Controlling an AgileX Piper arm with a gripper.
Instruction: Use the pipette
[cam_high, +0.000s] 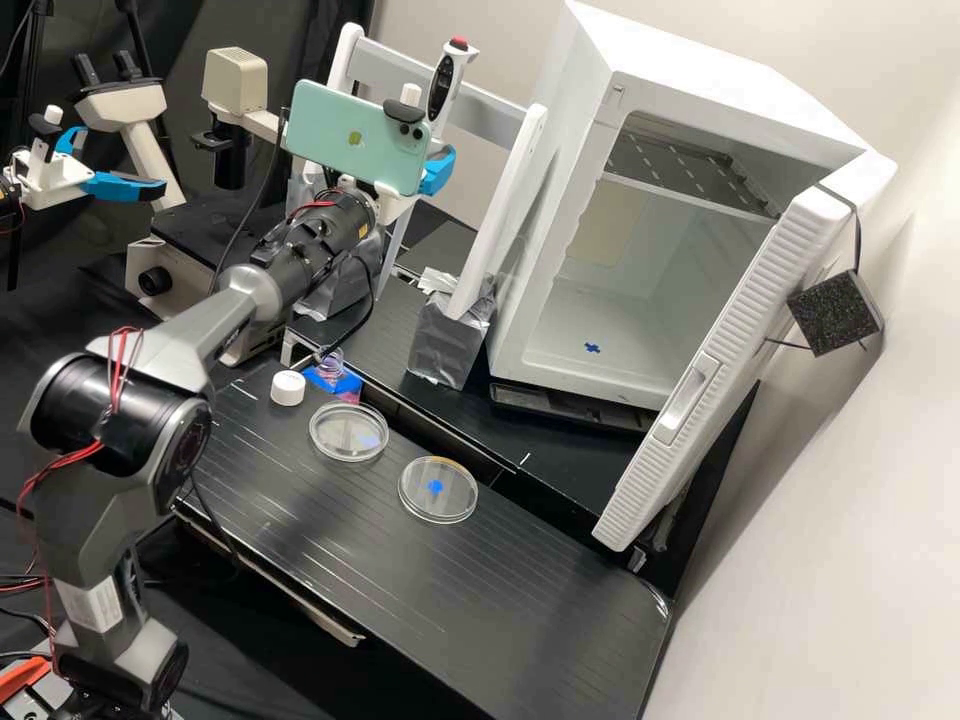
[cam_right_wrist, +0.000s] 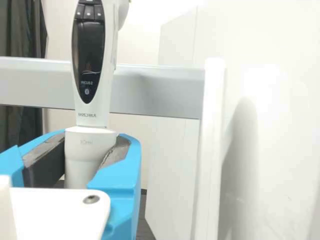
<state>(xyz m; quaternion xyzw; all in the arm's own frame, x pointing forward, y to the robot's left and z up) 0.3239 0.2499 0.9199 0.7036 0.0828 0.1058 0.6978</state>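
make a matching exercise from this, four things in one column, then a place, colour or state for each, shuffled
Things:
1. electronic pipette
2. white screw cap
3. phone
4. white cabinet

Place, colour or state:
A. mint green
B. its door stands open
C. clasped in the gripper
D. on the black bench, near a petri dish

Right pairs: 1-C, 2-D, 3-A, 4-B

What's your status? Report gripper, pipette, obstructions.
Gripper closed on pipette. Pipette upright, display facing wrist camera. Grey crossbar behind it, possible snag.
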